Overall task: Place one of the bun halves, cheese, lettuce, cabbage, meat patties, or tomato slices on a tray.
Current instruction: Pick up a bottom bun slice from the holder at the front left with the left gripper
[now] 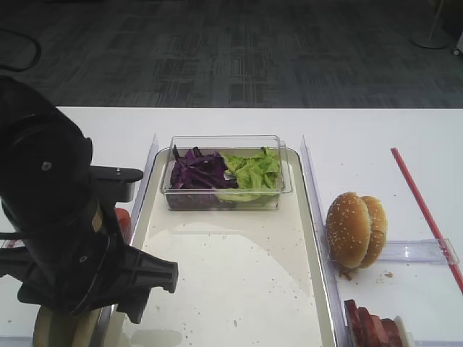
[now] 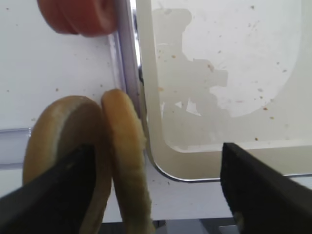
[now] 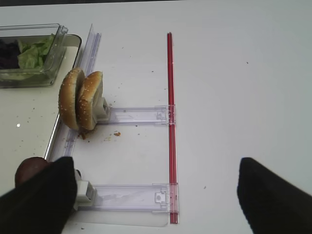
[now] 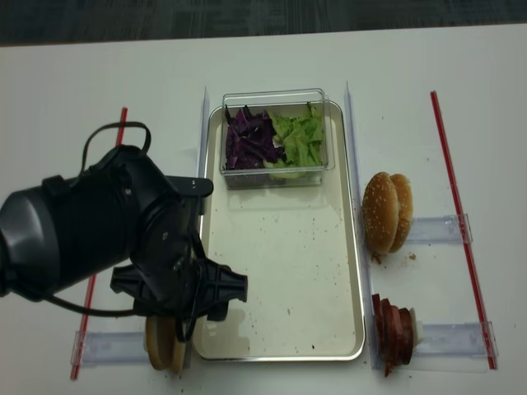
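Observation:
Two thin bun halves (image 2: 122, 161) stand on edge just left of the tray (image 2: 219, 73). My left gripper (image 2: 157, 150) is open around them: its left finger covers the outer half and the inner half stands in the gap, well apart from the right finger. Tomato slices (image 2: 78, 17) lie further along the tray's left rim. Purple cabbage (image 1: 197, 172) and green lettuce (image 1: 253, 171) fill a clear box on the tray (image 1: 239, 275). Meat patties (image 4: 395, 333) stand right of the tray. My right gripper (image 3: 156, 165) is open over bare table. No cheese shows.
Sesame-seeded domed buns (image 1: 356, 229) stand on edge right of the tray. Clear plastic holders (image 3: 136, 116) and a red strip (image 3: 169, 122) lie on the white table. The bulky left arm (image 4: 123, 239) hangs over the tray's left rim.

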